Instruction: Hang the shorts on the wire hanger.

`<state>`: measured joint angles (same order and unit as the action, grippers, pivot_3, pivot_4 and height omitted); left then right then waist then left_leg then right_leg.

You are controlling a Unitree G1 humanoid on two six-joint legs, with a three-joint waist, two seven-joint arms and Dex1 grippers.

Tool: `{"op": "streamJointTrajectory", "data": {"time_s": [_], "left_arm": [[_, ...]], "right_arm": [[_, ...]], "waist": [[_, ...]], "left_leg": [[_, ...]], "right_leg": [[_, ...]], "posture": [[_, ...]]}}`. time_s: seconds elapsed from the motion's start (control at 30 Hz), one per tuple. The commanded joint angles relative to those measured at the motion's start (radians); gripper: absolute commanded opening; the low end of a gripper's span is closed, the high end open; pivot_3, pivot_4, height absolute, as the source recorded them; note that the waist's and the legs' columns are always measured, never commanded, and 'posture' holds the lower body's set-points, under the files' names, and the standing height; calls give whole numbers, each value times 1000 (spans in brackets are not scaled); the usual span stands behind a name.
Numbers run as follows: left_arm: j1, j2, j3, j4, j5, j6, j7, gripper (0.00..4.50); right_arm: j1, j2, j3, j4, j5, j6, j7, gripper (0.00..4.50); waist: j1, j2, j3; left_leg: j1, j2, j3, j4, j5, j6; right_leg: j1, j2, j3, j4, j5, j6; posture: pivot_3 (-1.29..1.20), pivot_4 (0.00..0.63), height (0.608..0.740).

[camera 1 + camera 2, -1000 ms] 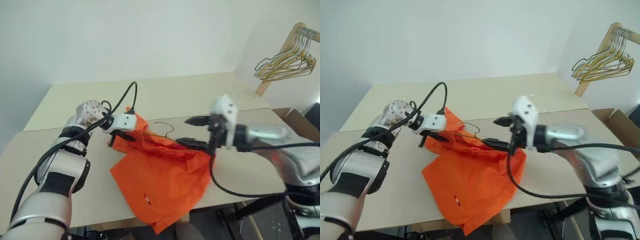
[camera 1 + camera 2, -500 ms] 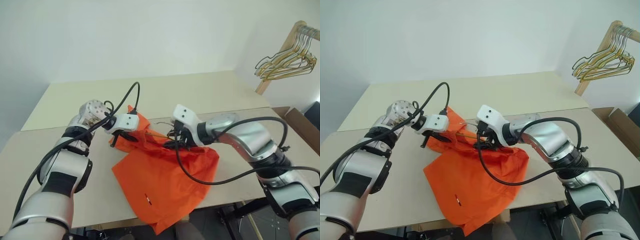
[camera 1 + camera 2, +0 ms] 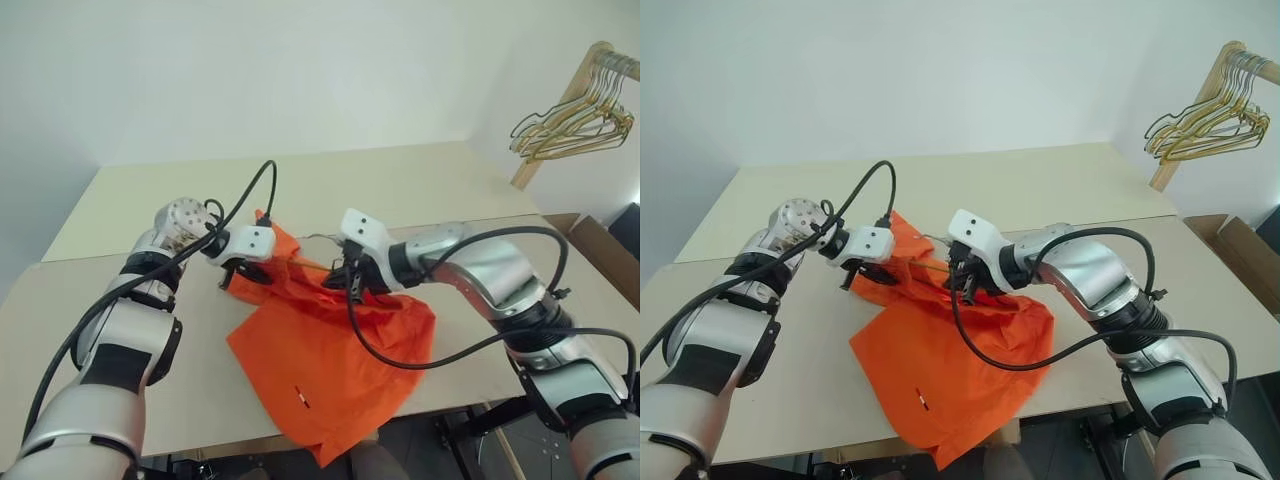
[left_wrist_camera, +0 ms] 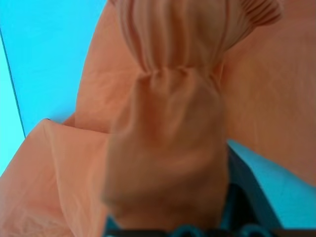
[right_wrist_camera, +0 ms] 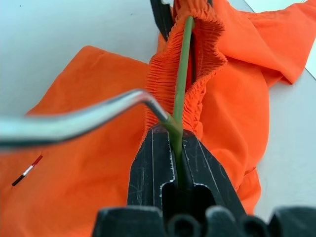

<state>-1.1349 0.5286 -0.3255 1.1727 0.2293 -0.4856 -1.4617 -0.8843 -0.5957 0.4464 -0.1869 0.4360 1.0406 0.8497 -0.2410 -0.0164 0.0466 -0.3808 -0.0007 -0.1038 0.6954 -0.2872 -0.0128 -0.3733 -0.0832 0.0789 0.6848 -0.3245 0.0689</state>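
The right claw [image 5: 170, 148] is seen closed on the wire hanger [image 5: 89, 116]; its 2 black fingers [image 5: 148, 163] are pressed together around the thin wire just below the bend of the hook. From that grip, 1 straight length of the wire is run up into the gathered waistband of the shorts [image 5: 79, 197], where it is swallowed by the folds. The left claw [image 3: 243, 268] is placed at the far end of the same waistband, with orange fabric bunched between and over its fingers in the left wrist view; whether it is clamped or slackened on the cloth cannot be told. 1 pair of shorts is counted, bright orange, lifted at the waistband between the 2 claws and otherwise spread over the surface [image 3: 400, 190], with 1 leg draped past the near edge. A small mark [image 3: 303, 401] is visible near that leg's hem. 1 hanger is counted in the work area, lying partly inside the shorts. Well apart, at the upper right, a bunch of gold and grey hangers [image 3: 570, 125] is hung from a wooden rack [image 3: 560, 110]; their number cannot be counted.
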Motion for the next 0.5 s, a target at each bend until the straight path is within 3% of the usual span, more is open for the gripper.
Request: {"op": "streamJointTrajectory", "data": {"time_s": [0.03, 0.23, 0.5], "left_arm": [[-65, 9, 61, -17, -54, 20, -4, 2433], [-101, 68, 107, 3, -71, 41, -34, 4433], [-61, 97, 102, 23, -42, 24, 21, 4474]], "right_arm": [[-6, -17, -62, -32, -1, -20, 16, 0], [1, -40, -81, -40, 2, -27, 48, 0], [16, -75, -120, -65, 16, -28, 86, 0]], "waist": [[0, 0, 0], [-2, 0, 0], [1, 0, 0]], "left_leg": [[0, 0, 0, 0, 0, 0], [-2, -1, -3, 0, 1, -2], [-2, -2, -3, 0, 2, -3]], "right_leg": [[0, 0, 0, 0, 0, 0], [0, -2, -6, 0, 0, 0], [0, -3, -7, 1, 0, 0]], "posture": [[-177, 0, 740], [-170, 0, 740], [-170, 0, 740]]}}
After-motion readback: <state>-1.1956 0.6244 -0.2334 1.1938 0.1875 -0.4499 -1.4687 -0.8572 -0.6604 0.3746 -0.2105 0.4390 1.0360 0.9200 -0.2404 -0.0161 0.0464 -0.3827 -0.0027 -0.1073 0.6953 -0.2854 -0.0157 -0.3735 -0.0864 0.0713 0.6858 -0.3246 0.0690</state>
